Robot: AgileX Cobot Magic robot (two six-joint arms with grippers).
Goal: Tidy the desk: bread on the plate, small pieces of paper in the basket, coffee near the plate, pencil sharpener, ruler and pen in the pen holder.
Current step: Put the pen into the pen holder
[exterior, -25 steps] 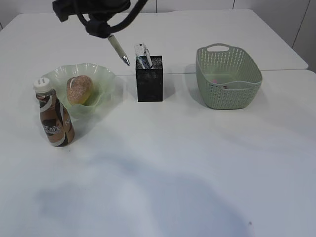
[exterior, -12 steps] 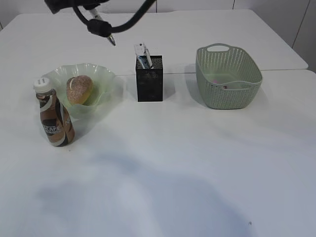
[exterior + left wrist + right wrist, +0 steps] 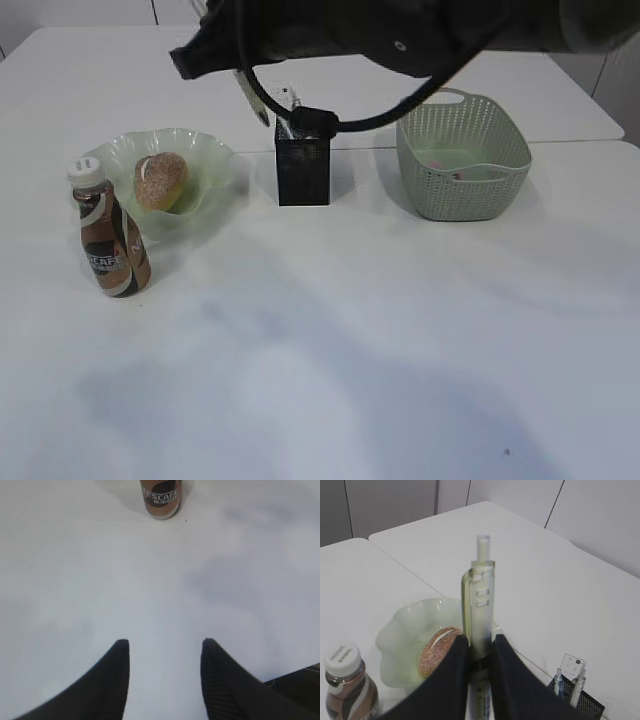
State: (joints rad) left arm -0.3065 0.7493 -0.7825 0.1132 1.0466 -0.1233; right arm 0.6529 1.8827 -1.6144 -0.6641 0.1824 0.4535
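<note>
My right gripper [image 3: 481,641] is shut on a clear pen [image 3: 481,600], which stands upright between the fingers. In the exterior view the pen [image 3: 252,103] hangs tip down just left of and above the black mesh pen holder [image 3: 303,168]. A clear ruler [image 3: 571,666] and other pens stand in the holder [image 3: 580,705]. The bread [image 3: 160,180] lies in the pale green plate [image 3: 215,160], and the coffee bottle [image 3: 108,235] stands beside it. My left gripper [image 3: 165,642] is open over bare table, with the coffee bottle [image 3: 161,497] far ahead. The pencil sharpener is out of view.
The green basket [image 3: 462,150] stands right of the holder with a small pink scrap [image 3: 456,175] inside. My right arm [image 3: 420,35] spans the top of the exterior view, its black cable [image 3: 312,121] looping over the holder's mouth. The white table [image 3: 330,340] reaches forward.
The right arm has swung in across the top of the exterior view. The pen went up and left, then came back down and right, close to the pen holder.
</note>
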